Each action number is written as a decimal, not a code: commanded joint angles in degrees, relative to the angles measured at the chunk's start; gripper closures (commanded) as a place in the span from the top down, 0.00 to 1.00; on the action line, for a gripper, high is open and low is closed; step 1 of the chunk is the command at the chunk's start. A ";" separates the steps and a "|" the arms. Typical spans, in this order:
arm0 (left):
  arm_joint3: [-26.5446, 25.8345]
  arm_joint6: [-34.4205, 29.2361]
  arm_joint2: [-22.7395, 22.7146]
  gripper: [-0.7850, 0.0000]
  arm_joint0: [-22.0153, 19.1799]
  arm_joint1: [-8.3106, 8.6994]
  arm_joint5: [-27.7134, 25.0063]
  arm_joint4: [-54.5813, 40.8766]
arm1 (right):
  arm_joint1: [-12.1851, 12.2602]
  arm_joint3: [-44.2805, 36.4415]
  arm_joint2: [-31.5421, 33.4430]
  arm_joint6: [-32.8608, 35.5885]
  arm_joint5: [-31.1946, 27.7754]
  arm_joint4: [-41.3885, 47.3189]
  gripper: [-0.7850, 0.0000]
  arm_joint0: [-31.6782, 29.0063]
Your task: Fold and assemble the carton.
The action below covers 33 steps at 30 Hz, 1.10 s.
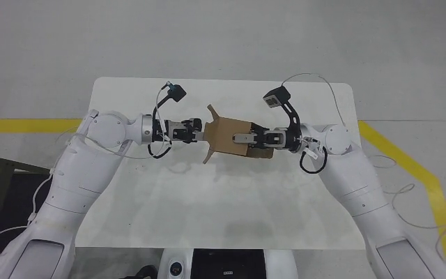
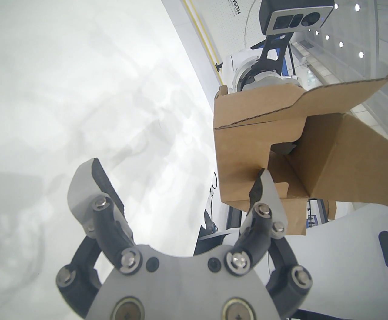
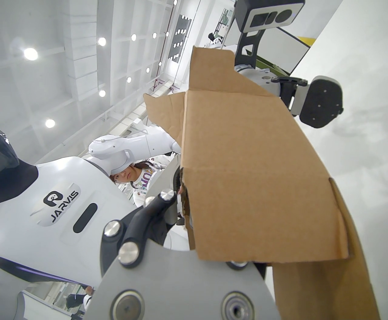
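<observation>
My right gripper (image 1: 255,138) clamps the half-folded carton (image 1: 233,134) above the table (image 1: 209,202), one finger inside it. My left gripper (image 2: 180,169) is spread wide, one fingertip (image 2: 266,189) touching its left flap.

Item 1: left gripper (image 2: 178,185), jaws wide apart when I logged it.
Item 2: brown carton (image 2: 257,136), partly folded with loose flaps, just ahead of the gripper. One fingertip (image 2: 268,189) touched a flap's edge; the other finger stood well apart from it.
Item 3: the other arm's wrist camera (image 2: 294,15), beyond the carton.
Item 4: white table (image 2: 91,91), past the free finger.
</observation>
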 commanded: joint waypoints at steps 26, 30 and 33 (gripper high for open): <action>-1.63 -0.13 -2.32 1.00 2.07 1.03 0.20 0.32 | 0.56 2.52 5.70 -14.97 -2.97 -6.04 0.00 -2.55; -2.61 0.28 -1.61 1.00 2.18 0.91 0.49 0.33 | 0.18 1.90 4.74 -16.82 -2.23 -7.07 0.00 -2.43; -2.75 0.69 -1.14 1.00 2.05 0.81 0.72 0.47 | -0.11 1.66 4.04 -17.81 -1.90 -7.63 0.00 -2.22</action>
